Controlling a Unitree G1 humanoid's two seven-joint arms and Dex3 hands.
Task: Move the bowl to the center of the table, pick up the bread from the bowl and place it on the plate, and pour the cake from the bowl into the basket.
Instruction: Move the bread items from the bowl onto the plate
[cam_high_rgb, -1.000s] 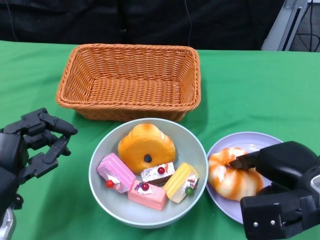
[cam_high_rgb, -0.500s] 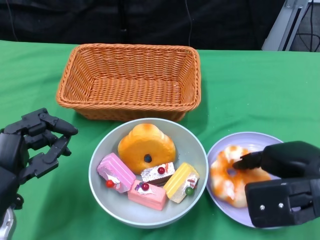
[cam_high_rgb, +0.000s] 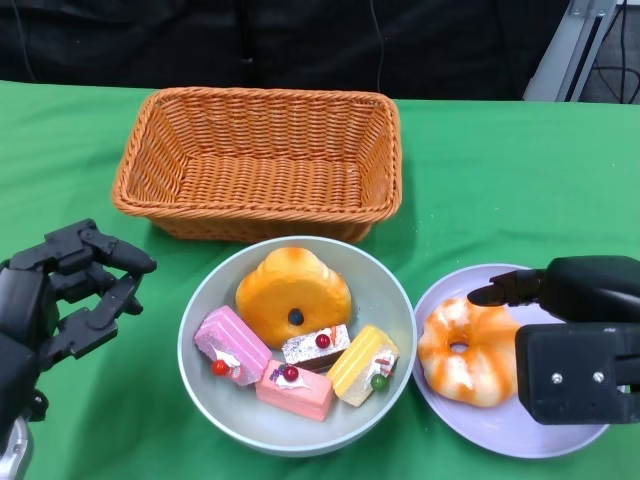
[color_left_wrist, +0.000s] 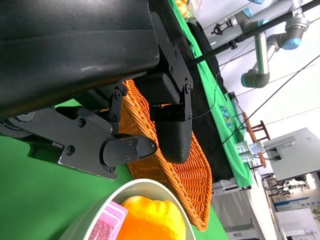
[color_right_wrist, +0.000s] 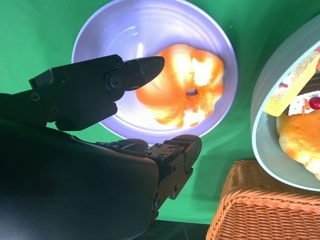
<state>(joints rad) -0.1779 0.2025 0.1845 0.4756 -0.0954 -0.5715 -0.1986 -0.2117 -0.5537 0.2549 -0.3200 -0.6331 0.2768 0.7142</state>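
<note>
The grey-green bowl sits at the table's middle, holding a round orange bun and several small cake slices. A glazed ring-shaped bread lies on the lilac plate to its right. My right hand hovers over the plate's right side, fingers apart, off the bread; the right wrist view shows the bread lying free between the fingertips. My left hand waits left of the bowl with curled fingers, holding nothing. The orange wicker basket stands behind the bowl.
Green cloth covers the table. The basket's front wall nearly touches the bowl's far rim. Dark backdrop runs behind the table; a grey stand is at the back right.
My right hand has released the ring bread onto the plate and drawn back to the right and up. The bread now lies flat. The left hand has stayed put.
</note>
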